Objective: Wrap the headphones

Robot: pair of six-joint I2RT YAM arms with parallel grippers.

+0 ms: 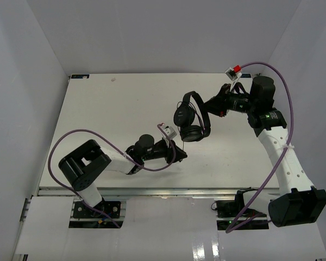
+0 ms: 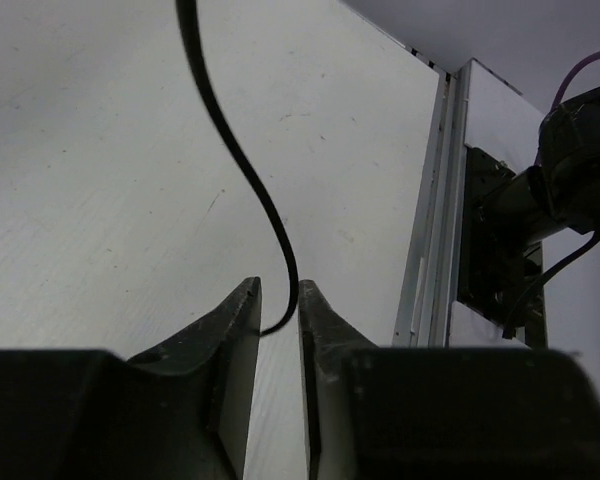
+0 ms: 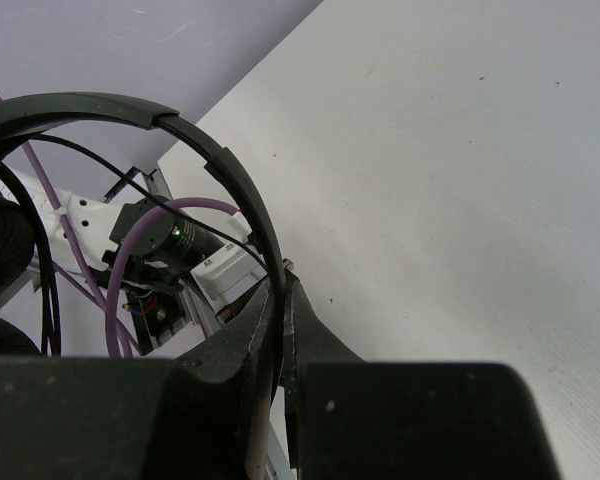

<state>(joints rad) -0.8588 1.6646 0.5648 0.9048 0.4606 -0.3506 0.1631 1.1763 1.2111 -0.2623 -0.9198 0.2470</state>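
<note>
The black headphones hang above the middle of the white table, earcups down toward the left arm. My right gripper is shut on the thin headband; in the right wrist view the band runs down between the closed fingertips of the gripper, and a padded earcup shows at the left edge. The thin black cord drops from the headphones and passes between the tips of my left gripper, whose jaws stand narrowly apart, wider than the cord. The left gripper sits low, just below the earcups.
The table's near edge and metal rail lie just to the near side of the left gripper. Thick purple cables loop over the left arm and the right arm. Grey walls enclose the table on three sides.
</note>
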